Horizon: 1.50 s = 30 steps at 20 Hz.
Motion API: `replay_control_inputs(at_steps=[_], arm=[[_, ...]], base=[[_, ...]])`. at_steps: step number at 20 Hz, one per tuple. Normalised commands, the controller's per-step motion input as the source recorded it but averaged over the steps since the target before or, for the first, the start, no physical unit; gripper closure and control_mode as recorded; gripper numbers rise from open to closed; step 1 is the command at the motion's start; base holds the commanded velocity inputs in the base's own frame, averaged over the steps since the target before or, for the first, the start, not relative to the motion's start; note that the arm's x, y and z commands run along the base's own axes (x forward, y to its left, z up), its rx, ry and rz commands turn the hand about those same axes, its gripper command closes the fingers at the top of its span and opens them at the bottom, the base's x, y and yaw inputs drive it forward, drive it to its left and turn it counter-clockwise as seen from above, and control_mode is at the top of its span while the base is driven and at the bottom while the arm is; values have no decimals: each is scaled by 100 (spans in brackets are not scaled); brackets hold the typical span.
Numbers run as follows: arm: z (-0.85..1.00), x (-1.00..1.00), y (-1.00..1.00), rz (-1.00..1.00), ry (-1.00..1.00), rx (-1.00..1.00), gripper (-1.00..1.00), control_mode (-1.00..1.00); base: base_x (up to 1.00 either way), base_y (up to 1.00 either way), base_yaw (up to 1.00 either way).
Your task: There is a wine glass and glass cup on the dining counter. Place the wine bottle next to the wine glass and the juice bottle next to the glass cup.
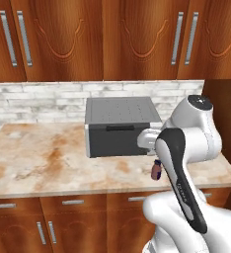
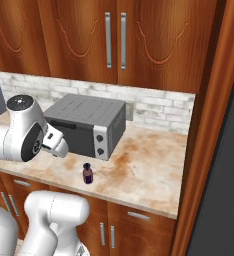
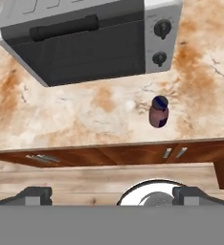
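The juice bottle (image 3: pixel 159 112), small, reddish-maroon and dark-capped, stands upright on the wall counter near its front edge, just in front of the toaster oven's knob end. It shows again as the juice bottle (image 2: pixel 88 173) and, just left of my arm, the juice bottle (image 1: pixel 156 170). My gripper (image 3: pixel 114 196) hangs above the counter's front edge and looks down, open wide with nothing between its fingers. The bottle lies ahead of it and a little to the right, well apart. The wine bottle, wine glass, glass cup and dining counter are out of view.
A grey toaster oven (image 2: pixel 86 125) sits at the back of the marbled wall counter (image 2: pixel 149 170), against the brick backsplash. Wood cabinets hang above, drawers run below the counter edge (image 3: pixel 109 146), and a tall wood panel (image 2: pixel 209 125) closes the right end.
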Motion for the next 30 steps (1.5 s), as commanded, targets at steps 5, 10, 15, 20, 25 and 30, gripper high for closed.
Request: replay_control_inputs(at_steps=[5, 10, 15, 20, 25, 30], arm=[[-1, -22, -29, 0, 0, -14, -100, -100], [-8, -9, -43, 1, 4, -7, -100, -100], [-16, 1, -40, 8, 5, 0, -100, -100], [-15, 8, -37, 8, 5, 0, -100, -100], [-11, 19, -28, 2, 9, 0, -100, -100], [-6, 27, -21, 0, 11, 2, -100, -100]], base=[[0, 0, 0], [0, 0, 0], [0, 0, 0], [0, 0, 0], [0, 0, 0], [0, 0, 0]])
